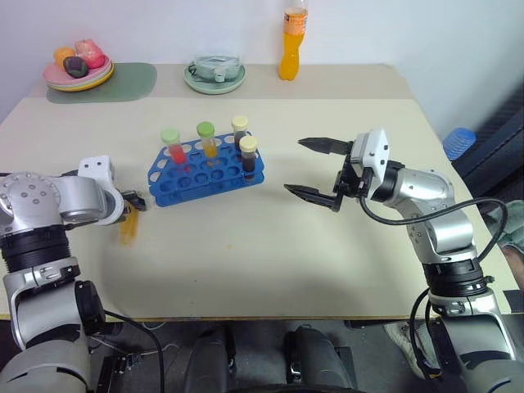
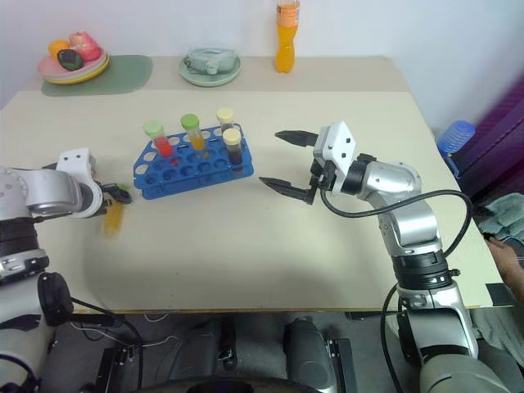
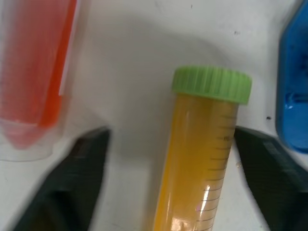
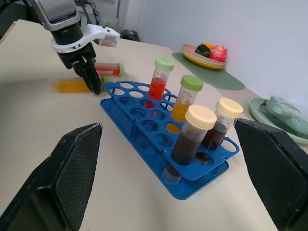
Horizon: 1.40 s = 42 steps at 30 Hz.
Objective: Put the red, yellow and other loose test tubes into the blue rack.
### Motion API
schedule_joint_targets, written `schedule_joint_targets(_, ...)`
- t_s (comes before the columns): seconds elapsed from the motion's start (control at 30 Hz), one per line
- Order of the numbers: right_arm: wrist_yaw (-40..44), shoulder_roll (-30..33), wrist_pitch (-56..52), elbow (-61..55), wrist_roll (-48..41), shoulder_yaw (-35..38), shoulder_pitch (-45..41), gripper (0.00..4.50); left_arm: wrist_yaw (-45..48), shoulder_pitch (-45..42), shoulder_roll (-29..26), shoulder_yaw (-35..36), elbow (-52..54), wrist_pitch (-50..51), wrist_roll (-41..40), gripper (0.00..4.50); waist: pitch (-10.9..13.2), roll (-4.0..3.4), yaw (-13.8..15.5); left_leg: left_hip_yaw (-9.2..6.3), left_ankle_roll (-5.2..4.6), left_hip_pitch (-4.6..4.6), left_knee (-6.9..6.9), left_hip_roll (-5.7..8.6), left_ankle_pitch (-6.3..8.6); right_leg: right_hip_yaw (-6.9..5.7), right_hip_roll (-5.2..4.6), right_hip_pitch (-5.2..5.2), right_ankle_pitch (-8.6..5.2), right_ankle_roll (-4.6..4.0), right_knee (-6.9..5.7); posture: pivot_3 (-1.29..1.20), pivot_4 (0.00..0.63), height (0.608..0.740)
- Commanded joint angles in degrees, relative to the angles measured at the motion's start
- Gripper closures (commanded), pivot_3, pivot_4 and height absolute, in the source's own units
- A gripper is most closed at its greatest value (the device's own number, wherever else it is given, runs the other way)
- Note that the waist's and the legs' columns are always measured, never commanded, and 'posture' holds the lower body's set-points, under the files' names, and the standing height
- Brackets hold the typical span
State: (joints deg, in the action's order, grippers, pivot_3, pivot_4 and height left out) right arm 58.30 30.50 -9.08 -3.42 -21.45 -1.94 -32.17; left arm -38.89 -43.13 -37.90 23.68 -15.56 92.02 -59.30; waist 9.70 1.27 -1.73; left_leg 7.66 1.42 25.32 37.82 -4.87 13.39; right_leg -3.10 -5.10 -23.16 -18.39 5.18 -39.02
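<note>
Left tool [image 4: 89,72] angled down over tabletop [image 1: 270,246], fingers [image 3: 72,183] parted either side of yellow tube [image 3: 202,159] with green cap, lying flat; contact with tube not discernible

Red loose tube [image 4: 108,68] lying just beside yellow one, near end of blue rack [image 1: 205,176]

Right tool [image 1: 315,170] held level above tabletop, pointing toward rack, fingers wide apart, empty

Rack at tabletop centre-left holds four upright tubes: red liquid, green cap [image 1: 173,146]; yellow liquid, green cap [image 1: 207,139]; two dark liquid, cream caps [image 1: 247,155], [image 1: 239,127]
</note>
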Motion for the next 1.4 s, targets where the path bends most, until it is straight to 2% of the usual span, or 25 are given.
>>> schedule_joint_targets(0.03,-0.48,1.01,0.89,-2.68,-0.37,1.70,-0.18,0.00,-0.53,0.00,-0.50,-0.01,-0.03,0.48,-0.38,2.74,0.00,0.00,0.07,0.00,0.00,0.00,0.00,0.00,0.00,0.00,0.00,0.00,0.00,0.00,0.00,0.00,0.150,0.740)
schedule_joint_targets(0.1,-0.55,0.99,0.96,-2.58,-0.31,1.61,-0.11,0.00,-0.94,0.95,-0.56,0.18,0.42,0.48,-0.85,3.62,0.00,0.00,0.22,0.00,0.00,-0.01,0.00,0.00,0.00,0.00,0.00,0.00,0.00,0.00,-0.01,0.00,0.150,0.740)
schedule_joint_targets(0.13,-0.58,0.93,0.98,-2.52,-0.28,1.49,-0.09,0.00,-1.16,1.74,-0.77,0.39,0.87,0.48,-1.45,3.73,0.00,0.00,0.29,0.00,0.00,0.00,0.01,0.00,0.00,0.00,0.00,0.00,0.00,0.00,-0.01,0.00,0.150,0.740)
schedule_joint_targets(0.27,-0.52,0.69,1.07,-2.18,-0.25,1.17,-0.23,0.00,-0.35,5.55,-2.18,1.45,4.86,0.48,-4.65,3.73,0.00,0.00,0.30,0.01,0.00,-0.01,0.00,0.00,0.00,0.02,-0.01,0.00,0.00,0.00,0.00,0.00,0.150,0.740)
schedule_joint_targets(0.37,-0.26,0.69,1.23,-1.90,-0.34,1.21,-0.20,0.00,7.30,11.05,-4.17,1.40,16.46,-0.13,-4.34,3.73,0.00,-0.01,-0.09,0.01,0.00,-0.03,-0.02,-0.01,0.00,0.04,-0.01,-0.01,0.00,0.00,-0.02,0.00,0.150,0.740)
schedule_joint_targets(0.43,-0.02,0.76,1.45,-1.42,-0.33,1.28,-0.24,0.00,19.37,19.80,-3.16,5.52,28.70,-8.04,-6.92,3.73,-0.01,-0.02,-0.58,0.01,0.00,-0.02,-0.03,-0.01,0.00,0.03,-0.01,-0.01,0.00,0.00,-0.01,0.00,0.150,0.740)
schedule_joint_targets(0.5,0.10,0.75,1.59,-1.03,-0.27,1.23,-0.41,0.00,38.47,31.37,-7.10,4.33,41.44,-20.97,-2.59,3.73,0.00,-0.01,-0.92,0.04,0.01,-0.03,-0.09,0.00,0.00,0.06,-0.04,-0.02,0.00,0.00,0.00,0.00,0.150,0.740)
schedule_joint_targets(0.6,-0.19,0.48,1.19,-0.81,-0.30,1.01,-0.90,0.00,50.84,42.27,-8.70,3.46,49.02,-35.59,6.59,3.73,-0.01,-0.04,-0.58,0.07,0.10,-0.02,-0.12,-0.01,-0.04,0.02,-0.01,-0.08,0.00,-0.03,0.00,0.00,0.150,0.740)
schedule_joint_targets(0.67,-0.25,0.42,1.08,-0.68,-0.25,0.93,-1.17,0.00,57.79,46.18,-8.72,2.92,51.46,-43.05,10.31,3.73,-0.01,-0.05,-0.33,0.12,0.13,-0.02,-0.11,0.01,-0.05,-0.04,0.00,-0.02,0.01,-0.08,0.01,0.00,0.150,0.740)
schedule_joint_targets(0.73,-0.48,0.43,0.86,-0.72,-0.11,0.90,-1.45,0.00,62.11,46.47,-5.23,3.11,53.99,-52.63,13.09,3.73,-0.01,-0.05,-0.16,0.13,0.09,-0.02,-0.11,0.02,-0.03,-0.04,-0.01,0.00,0.02,-0.10,0.05,0.00,0.150,0.740)
schedule_joint_targets(0.8,-1.01,0.45,0.10,-1.15,-0.40,1.25,-1.56,0.00,61.85,42.94,-0.72,2.47,52.53,-59.65,15.59,3.73,-0.01,-0.04,0.36,0.11,0.05,0.00,-0.10,0.02,0.00,-0.04,-0.02,0.01,0.02,-0.10,0.09,0.00,0.150,0.740)
schedule_joint_targets(1.07,-2.85,2.30,-1.38,-4.23,-0.73,3.37,1.42,0.00,59.71,28.13,9.24,-10.26,38.55,-78.06,34.07,3.73,-0.02,-0.03,1.17,0.19,-0.11,0.05,-0.01,0.01,0.07,-0.04,0.02,0.07,0.04,-0.05,0.25,0.00,0.150,0.740)
schedule_joint_targets(1.27,-4.81,4.04,-3.54,-8.91,-1.55,5.01,4.42,0.00,60.98,22.79,14.42,-15.97,24.71,-91.45,43.43,3.73,-0.02,-0.03,1.04,0.20,-0.11,0.05,0.00,0.00,0.07,-0.05,0.05,0.07,0.04,-0.04,0.25,0.00,0.150,0.740)
schedule_joint_targets(1.4,-6.30,4.95,-5.39,-11.93,-1.92,6.13,6.42,0.00,63.12,20.26,18.06,-18.75,15.06,-100.04,46.39,3.73,-0.02,-0.03,1.23,0.21,-0.11,0.05,0.01,0.00,0.07,-0.06,0.05,0.07,0.04,-0.04,0.25,0.00,0.150,0.740)
